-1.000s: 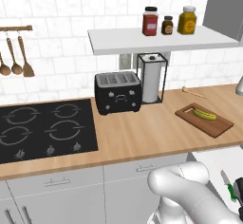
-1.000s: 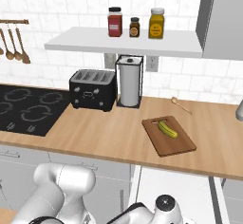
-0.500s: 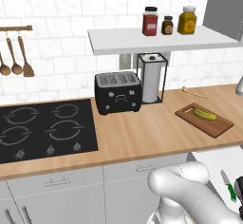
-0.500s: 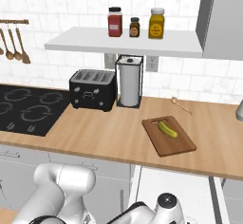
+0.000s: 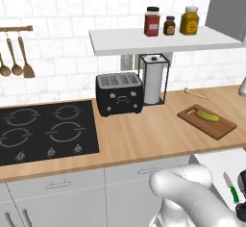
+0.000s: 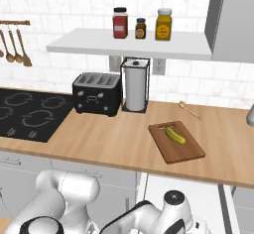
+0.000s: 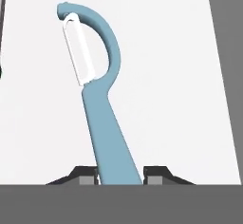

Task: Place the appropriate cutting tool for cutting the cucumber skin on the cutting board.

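Note:
In the hand view, a blue peeler (image 7: 102,104) with a curved head and a pale blade, the cutting tool, is held above the white floor of an open drawer. My gripper (image 7: 120,175) is shut on the lower end of its handle, one dark fingertip (image 7: 88,174) pressed against each side. On the counter at the right, the reddish-brown cutting board (image 5: 218,127) (image 6: 187,151) carries the yellowish-green cucumber (image 5: 206,116) (image 6: 175,135). The hand is low, below the counter's front edge, well in front of the board.
A green-handled knife (image 5: 231,188) lies in the open white drawer (image 5: 216,166). A wooden spoon (image 5: 196,94) lies behind the board. A black toaster (image 5: 119,94), a paper towel holder (image 5: 153,79) and a cooktop (image 5: 45,132) stand further left. Jars sit on the shelf (image 5: 158,41).

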